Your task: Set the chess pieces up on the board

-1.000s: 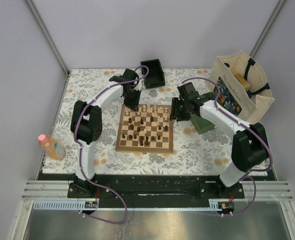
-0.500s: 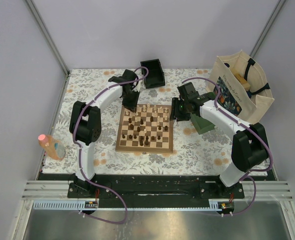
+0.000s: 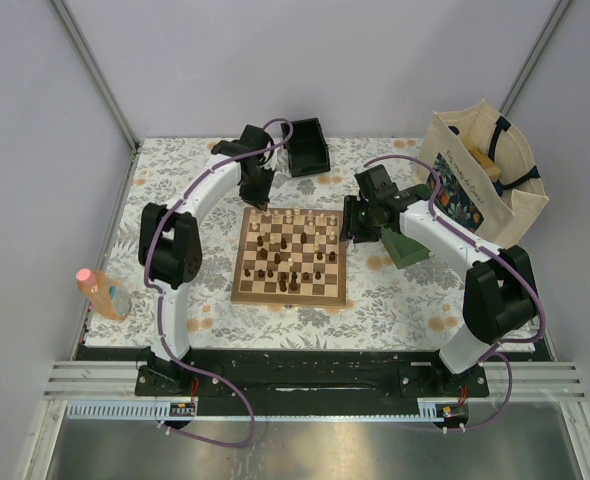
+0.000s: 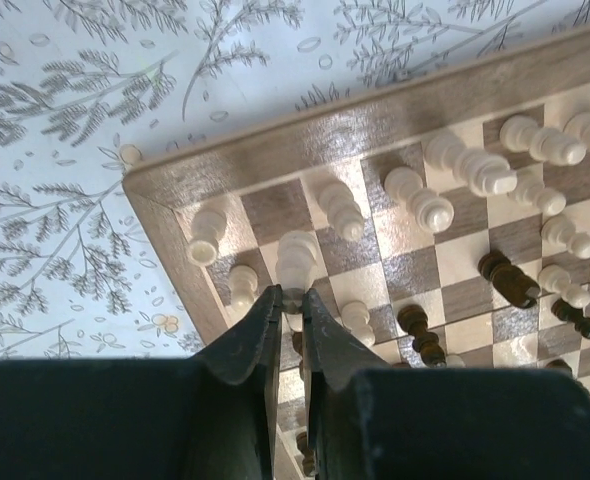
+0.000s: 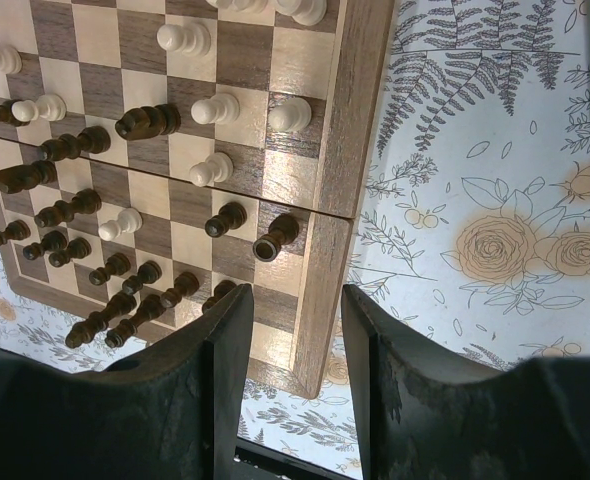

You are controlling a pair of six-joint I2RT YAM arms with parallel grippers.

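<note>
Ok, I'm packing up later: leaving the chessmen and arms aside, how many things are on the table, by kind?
chessboard: 1
black box: 1
tote bag: 1
bottle: 1
green tray: 1
Total: 5

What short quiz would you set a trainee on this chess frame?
1. True or false: the right gripper is shut on a dark pawn.
2. What stands near the left edge of the table? A) a bottle B) a mug C) a stapler
3. What colour are the chess pieces along the far edge of the board?
Key: 1 false, its jaws stand open with nothing between them. 2 A. 3 pale cream.
</note>
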